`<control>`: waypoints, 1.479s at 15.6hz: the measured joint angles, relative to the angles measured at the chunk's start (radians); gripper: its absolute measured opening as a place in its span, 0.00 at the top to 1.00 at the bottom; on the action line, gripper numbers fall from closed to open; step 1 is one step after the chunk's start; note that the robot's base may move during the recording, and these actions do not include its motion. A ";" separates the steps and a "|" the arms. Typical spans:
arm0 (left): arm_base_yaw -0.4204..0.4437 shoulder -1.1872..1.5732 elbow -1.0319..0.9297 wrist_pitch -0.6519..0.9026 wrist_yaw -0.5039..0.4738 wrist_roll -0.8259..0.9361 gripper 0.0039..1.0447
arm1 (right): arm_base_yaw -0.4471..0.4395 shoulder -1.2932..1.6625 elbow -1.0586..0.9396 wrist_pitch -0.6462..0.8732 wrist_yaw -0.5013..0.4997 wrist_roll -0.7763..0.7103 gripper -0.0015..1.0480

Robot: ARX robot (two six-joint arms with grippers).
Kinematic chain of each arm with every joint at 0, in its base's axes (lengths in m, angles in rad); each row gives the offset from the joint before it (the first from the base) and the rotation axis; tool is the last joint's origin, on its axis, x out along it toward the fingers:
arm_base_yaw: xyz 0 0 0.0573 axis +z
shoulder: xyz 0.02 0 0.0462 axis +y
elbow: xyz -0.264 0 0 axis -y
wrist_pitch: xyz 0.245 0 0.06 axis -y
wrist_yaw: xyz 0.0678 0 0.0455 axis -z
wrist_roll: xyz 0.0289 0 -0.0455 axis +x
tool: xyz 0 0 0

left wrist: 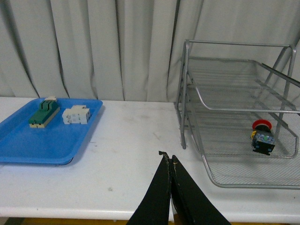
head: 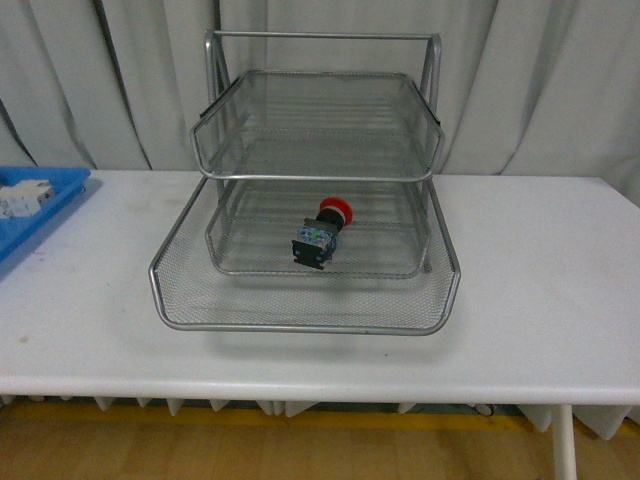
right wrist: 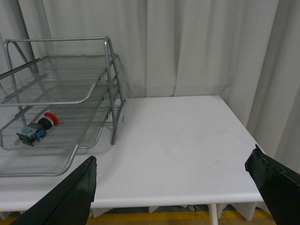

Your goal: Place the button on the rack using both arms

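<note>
And here's the button, already inside the rack! It lies on its side on the mesh of the middle tier, red cap turned toward the back, black-and-blue body toward the front edge. The middle tier is slid out forward above the white worktop; the top tier sits bare above it.

Over to the left end effector: its two dark fingers are pressed together tip to tip, gripping nothing. It hangs over open worktop between the blue tray and the rack's near frame post. The button is well apart from it, off toward the robot's right and further back, behind the tray rims.

The right end effector is spread wide, one finger at each edge of its view, nothing between them but bare worktop. From here the button shows through the mesh, well away toward the robot's left.

On the blue tray, a green-and-cream switch block and a white component sit side by side. A pale curtain hangs behind it all.
</note>
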 joint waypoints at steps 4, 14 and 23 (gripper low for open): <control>0.000 -0.188 0.002 -0.200 0.000 0.000 0.99 | 0.000 0.000 0.000 0.001 0.000 0.000 0.06; 0.000 -0.188 0.000 -0.203 0.000 0.000 0.23 | 0.000 0.000 0.000 -0.001 0.001 0.001 0.06; 0.000 -0.188 0.000 -0.203 0.000 0.003 0.06 | 0.251 1.579 0.840 0.415 -0.038 0.270 0.06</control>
